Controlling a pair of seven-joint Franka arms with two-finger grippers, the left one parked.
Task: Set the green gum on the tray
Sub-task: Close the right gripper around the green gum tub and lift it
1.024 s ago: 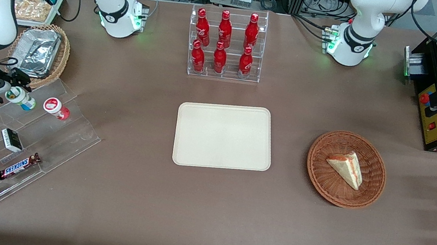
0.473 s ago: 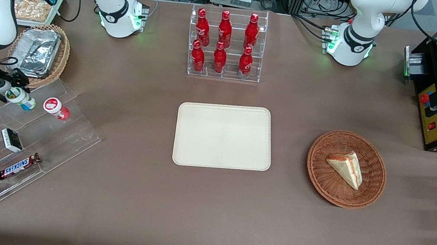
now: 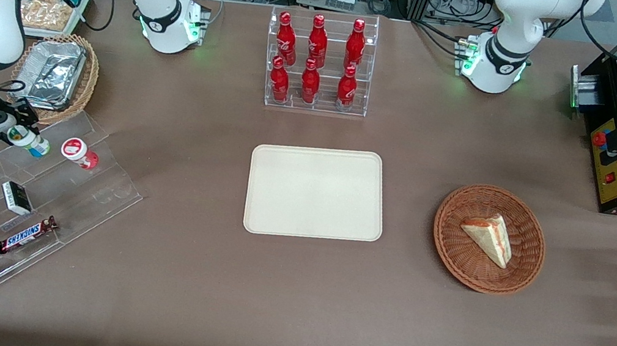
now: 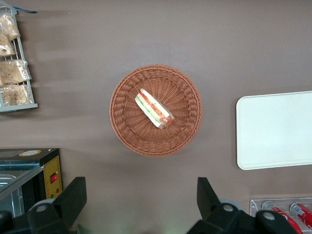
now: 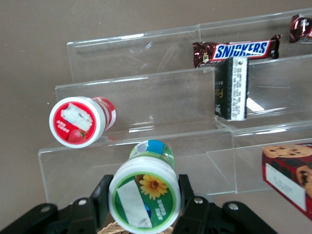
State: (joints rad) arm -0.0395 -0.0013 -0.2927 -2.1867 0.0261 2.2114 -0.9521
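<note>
The green gum (image 3: 27, 140), a white bottle with a green-rimmed lid, lies on its side on the top step of a clear acrylic stand (image 3: 97, 177) toward the working arm's end of the table. My right gripper (image 3: 19, 128) is shut on it, with a black finger pressed against each side of the lid. In the right wrist view the gum (image 5: 145, 195) sits between the fingers (image 5: 103, 191) of the gripper (image 5: 145, 191). The cream tray (image 3: 316, 193) lies bare at mid-table, well away from the gripper; it also shows in the left wrist view (image 4: 275, 129).
A red-lidded bottle (image 3: 78, 152) lies beside the gum on the next step down. Lower steps hold dark boxes (image 3: 17, 197) and Snickers bars (image 3: 27, 234). A basket with a foil tray (image 3: 55, 74), a rack of red bottles (image 3: 316, 63) and a sandwich basket (image 3: 489, 239) stand around.
The gripper and the green gum have shifted very slightly together on the top step. Nothing else has moved.
</note>
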